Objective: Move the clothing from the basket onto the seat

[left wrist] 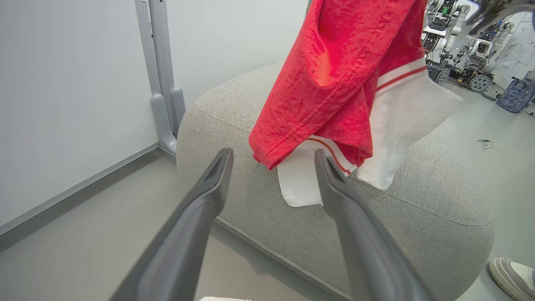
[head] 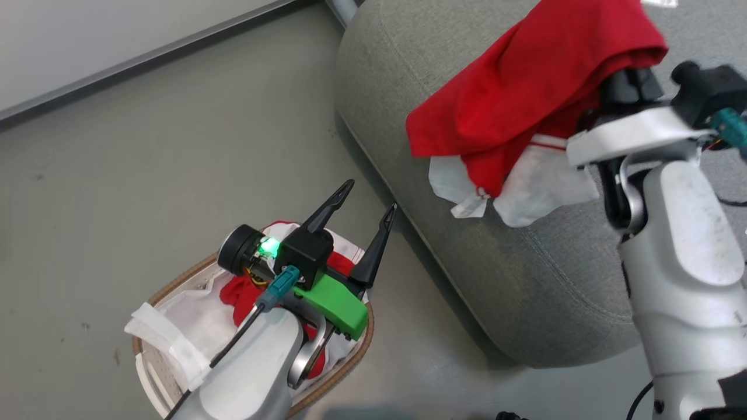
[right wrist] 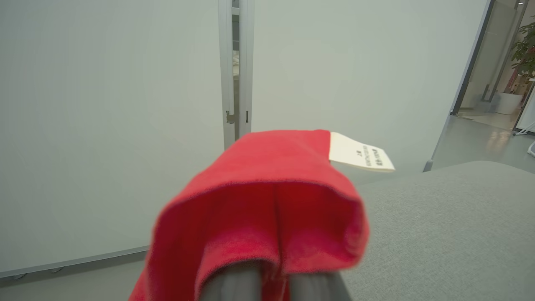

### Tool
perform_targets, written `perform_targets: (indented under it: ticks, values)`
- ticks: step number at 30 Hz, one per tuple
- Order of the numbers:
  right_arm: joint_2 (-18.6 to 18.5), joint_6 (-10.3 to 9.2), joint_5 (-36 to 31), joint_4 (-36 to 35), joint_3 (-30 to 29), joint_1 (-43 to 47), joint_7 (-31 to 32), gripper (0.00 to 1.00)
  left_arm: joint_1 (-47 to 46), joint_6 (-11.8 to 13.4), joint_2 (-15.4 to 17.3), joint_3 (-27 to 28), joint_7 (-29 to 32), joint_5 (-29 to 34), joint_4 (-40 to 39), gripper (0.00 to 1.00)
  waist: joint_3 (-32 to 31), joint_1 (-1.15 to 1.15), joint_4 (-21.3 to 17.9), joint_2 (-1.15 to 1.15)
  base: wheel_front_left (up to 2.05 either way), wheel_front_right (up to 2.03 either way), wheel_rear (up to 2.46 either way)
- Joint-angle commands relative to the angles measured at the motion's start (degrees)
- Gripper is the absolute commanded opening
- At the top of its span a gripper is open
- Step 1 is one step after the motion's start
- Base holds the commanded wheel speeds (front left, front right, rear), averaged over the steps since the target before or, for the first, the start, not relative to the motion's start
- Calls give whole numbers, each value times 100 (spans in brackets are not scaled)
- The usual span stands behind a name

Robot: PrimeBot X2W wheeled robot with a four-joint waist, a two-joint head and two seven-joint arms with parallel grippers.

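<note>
A red garment with white trim (head: 531, 87) hangs over the seat (head: 525, 280), a big grey cushion, with my right gripper (head: 627, 87) shut on it and its fingertips buried in the cloth. In the right wrist view the red fabric (right wrist: 267, 200) drapes over my right gripper (right wrist: 273, 288), a white tag (right wrist: 359, 154) sticking out. My left gripper (head: 371, 195) stands open and holds nothing above the basket (head: 175, 286), where more red clothing (head: 236, 297) lies on a white liner (head: 192, 315). The left wrist view looks past my left gripper (left wrist: 273, 151) at the hanging garment (left wrist: 334, 83) and the seat (left wrist: 418, 217).
The basket stands on grey floor (head: 175, 146) just left of the seat. A white wall panel and its metal post (left wrist: 163, 83) stand behind the seat. A person's shoe (left wrist: 514, 276) is on the floor by the seat's far side. Other machines (left wrist: 455, 42) stand far off.
</note>
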Motion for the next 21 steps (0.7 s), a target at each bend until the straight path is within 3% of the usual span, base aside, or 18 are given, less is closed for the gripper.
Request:
perform_targets:
  ticks: [1,5,15,21]
  values:
    - [-83,-8,-27,51,-105,-296,-12,0,-113,-6,31,33,-5,49,-44,100,286,-1,290,0,0,0,0]
    - [-463,-8,-126,277,-468,-1075,-12,0,-232,-21,29,38,-4,129,-146,100,591,-1,647,0,0,0,0]
    - [-1918,-8,-731,930,-1373,-2734,-12,0,-505,-36,-69,19,-4,338,-342,100,1363,-1,1622,0,0,0,0]
    - [-2214,-8,-938,1597,-1897,-2838,-12,0,-564,-36,-128,7,-4,425,-416,100,1749,-1,2054,0,0,0,0]
